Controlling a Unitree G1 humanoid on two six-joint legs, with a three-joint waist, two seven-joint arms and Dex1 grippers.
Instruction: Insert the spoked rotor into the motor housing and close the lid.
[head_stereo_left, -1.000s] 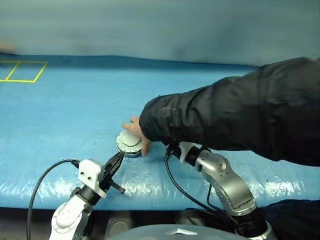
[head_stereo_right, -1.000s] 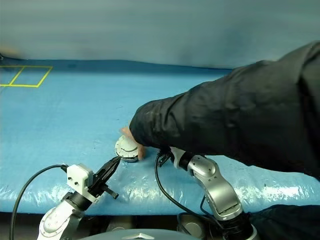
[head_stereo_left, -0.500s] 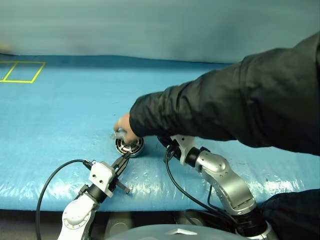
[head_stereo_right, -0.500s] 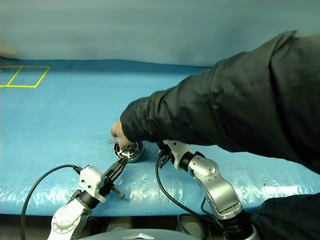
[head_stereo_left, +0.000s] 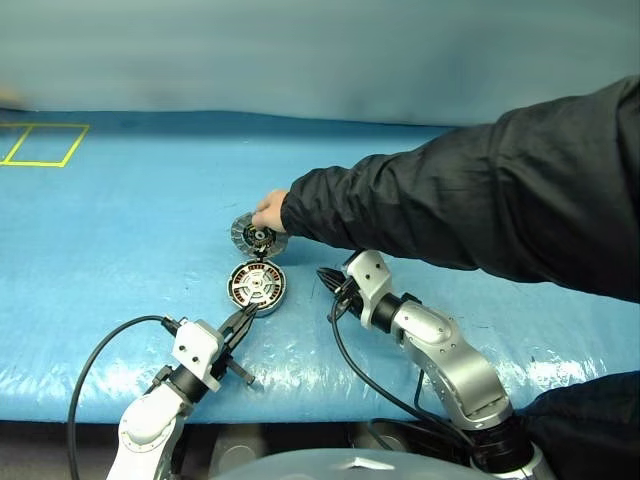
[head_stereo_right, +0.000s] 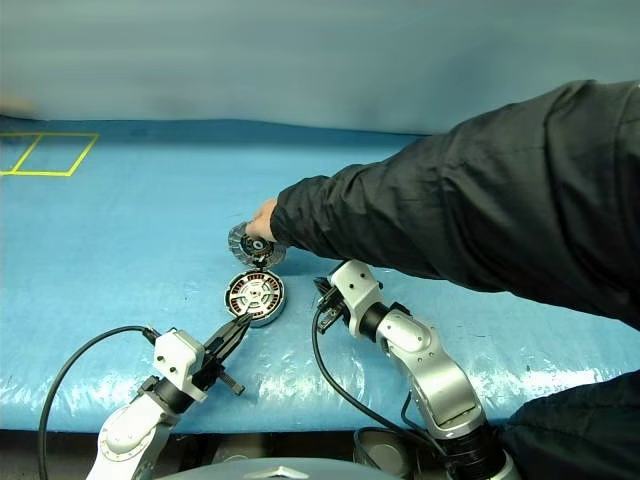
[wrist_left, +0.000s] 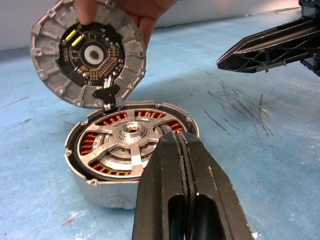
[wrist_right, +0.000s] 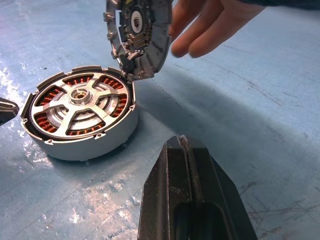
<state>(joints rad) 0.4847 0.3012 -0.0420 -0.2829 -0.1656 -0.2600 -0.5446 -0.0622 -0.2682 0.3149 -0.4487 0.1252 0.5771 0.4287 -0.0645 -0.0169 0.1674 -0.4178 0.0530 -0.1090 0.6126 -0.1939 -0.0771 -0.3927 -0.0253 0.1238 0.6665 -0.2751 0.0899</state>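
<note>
Already seated, lid raised

Nearest, at lower frame, the left gripper (head_stereo_left: 243, 322) and right gripper (head_stereo_left: 331, 283) rest closed and empty, flanking the motor housing (head_stereo_left: 257, 286) on the blue surface (head_stereo_left: 120, 230). Its spoked rotor (wrist_left: 131, 142) sits inside. Beyond, a person's hand (head_stereo_left: 270, 211) tilts the lid (head_stereo_left: 256, 236) upright, likely for inspection.
</note>
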